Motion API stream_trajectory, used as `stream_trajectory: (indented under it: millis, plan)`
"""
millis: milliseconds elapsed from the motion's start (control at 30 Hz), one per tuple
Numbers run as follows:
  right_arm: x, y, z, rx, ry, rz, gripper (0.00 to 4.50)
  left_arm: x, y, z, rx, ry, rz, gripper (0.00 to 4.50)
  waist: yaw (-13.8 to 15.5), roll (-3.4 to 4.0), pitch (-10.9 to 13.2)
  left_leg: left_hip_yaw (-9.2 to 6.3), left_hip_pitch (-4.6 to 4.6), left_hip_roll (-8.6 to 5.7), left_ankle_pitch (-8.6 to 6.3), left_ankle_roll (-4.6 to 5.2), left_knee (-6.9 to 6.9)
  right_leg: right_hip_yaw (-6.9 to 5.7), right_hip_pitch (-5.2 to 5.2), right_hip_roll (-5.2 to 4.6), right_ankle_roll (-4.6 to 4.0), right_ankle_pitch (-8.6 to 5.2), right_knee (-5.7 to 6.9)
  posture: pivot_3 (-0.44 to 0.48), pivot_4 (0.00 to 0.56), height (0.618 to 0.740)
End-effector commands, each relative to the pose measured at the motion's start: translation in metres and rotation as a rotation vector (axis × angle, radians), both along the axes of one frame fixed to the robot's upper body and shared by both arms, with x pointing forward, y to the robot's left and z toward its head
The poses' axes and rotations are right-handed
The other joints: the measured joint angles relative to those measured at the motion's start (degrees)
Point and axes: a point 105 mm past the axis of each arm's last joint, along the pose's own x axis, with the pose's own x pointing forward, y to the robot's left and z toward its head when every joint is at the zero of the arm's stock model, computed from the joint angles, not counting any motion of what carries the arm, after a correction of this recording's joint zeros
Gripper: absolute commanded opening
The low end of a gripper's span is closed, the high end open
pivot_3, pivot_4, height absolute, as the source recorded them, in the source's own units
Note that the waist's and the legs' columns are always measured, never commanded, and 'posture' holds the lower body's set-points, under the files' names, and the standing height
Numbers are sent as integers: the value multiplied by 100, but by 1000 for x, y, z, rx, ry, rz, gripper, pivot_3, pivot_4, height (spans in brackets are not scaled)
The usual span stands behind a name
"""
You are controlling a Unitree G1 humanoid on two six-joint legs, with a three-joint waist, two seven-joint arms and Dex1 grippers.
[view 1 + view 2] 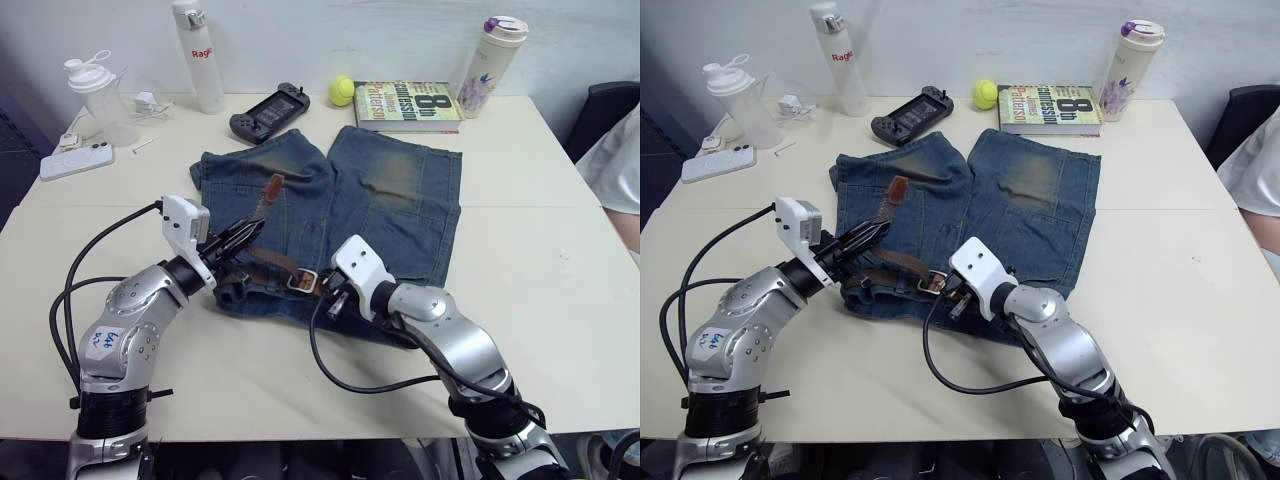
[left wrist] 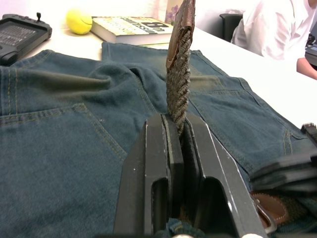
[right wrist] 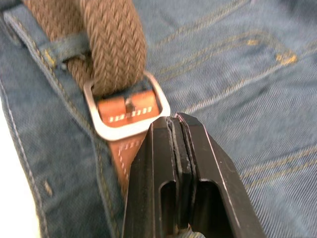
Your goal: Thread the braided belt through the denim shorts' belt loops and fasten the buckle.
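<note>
Pulling the braided belt (image 2: 179,74) tail snug with your left hand (image 2: 179,130) clamped on it, keep your closed right hand (image 3: 179,125) near the buckle (image 3: 126,111) at the denim shorts (image 1: 400,200) waistband.

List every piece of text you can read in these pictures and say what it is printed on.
"Rag", red letters running on out of sight: white bottle at the table's far edge.
"8th Confession" and "Patterson", read sideways: book beside the tennis ball.
Handwritten marks on the sticker on the left arm: too small to read.
Print on the floral tumbler: not readable.
</note>
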Motion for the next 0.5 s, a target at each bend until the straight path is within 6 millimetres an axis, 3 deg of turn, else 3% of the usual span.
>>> stream_trajectory:
  millis: [33, 500]
  plan:
    - [-2, 2, 17, 18, -59, 37, 24, -2, -1, 8, 4, -42, 0, 0, 0, 0, 0, 0, 0, 0, 0, 0, 0, 0, 0, 0, 0, 0, -1, 0, 150, 740]
    - [-9, 18, -1, -19, -16, 98, 24, -1, -1, 8, 1, -42, 11, 0, -6, 0, 0, 1, 0, 1, 0, 0, -2, 0, 0, 0, 0, 0, -3, 0, 150, 740]
